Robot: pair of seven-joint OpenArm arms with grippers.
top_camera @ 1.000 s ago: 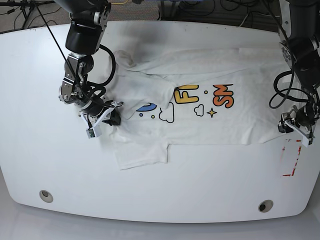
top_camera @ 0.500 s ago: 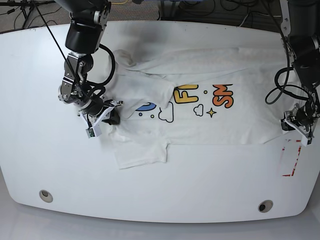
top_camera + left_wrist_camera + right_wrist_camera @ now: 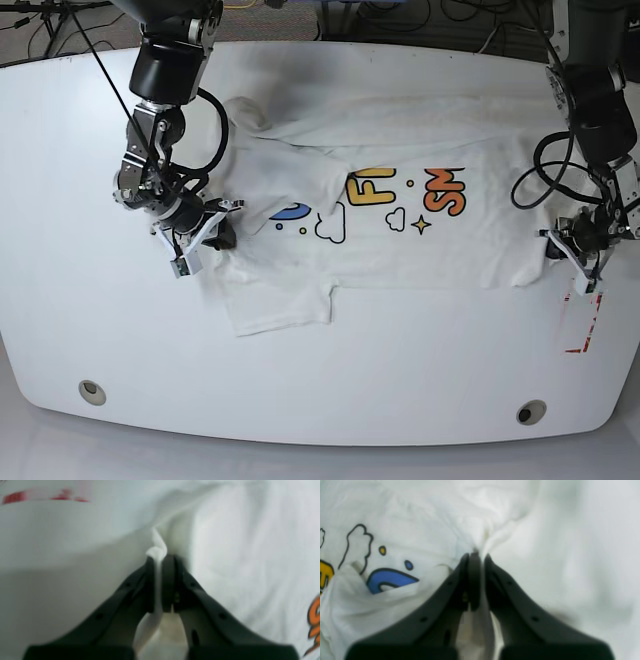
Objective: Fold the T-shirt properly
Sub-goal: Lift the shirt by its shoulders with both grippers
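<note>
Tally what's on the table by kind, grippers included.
T-shirt: 1
Grippers: 2, left gripper and right gripper, each pinching shirt fabric
Red-and-white marker: 1
Round table holes: 2
Total: 6

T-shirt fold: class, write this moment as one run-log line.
left gripper: shut on T-shirt edge | right gripper: shut on T-shirt edge | T-shirt: flat on table, one sleeve folded over the print

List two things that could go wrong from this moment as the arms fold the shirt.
The left gripper pinches only a thin edge of the T-shirt, so the cloth may slip out. The sleeve near the right gripper already lies bunched over the print, so pulling may set a crooked fold.
</note>
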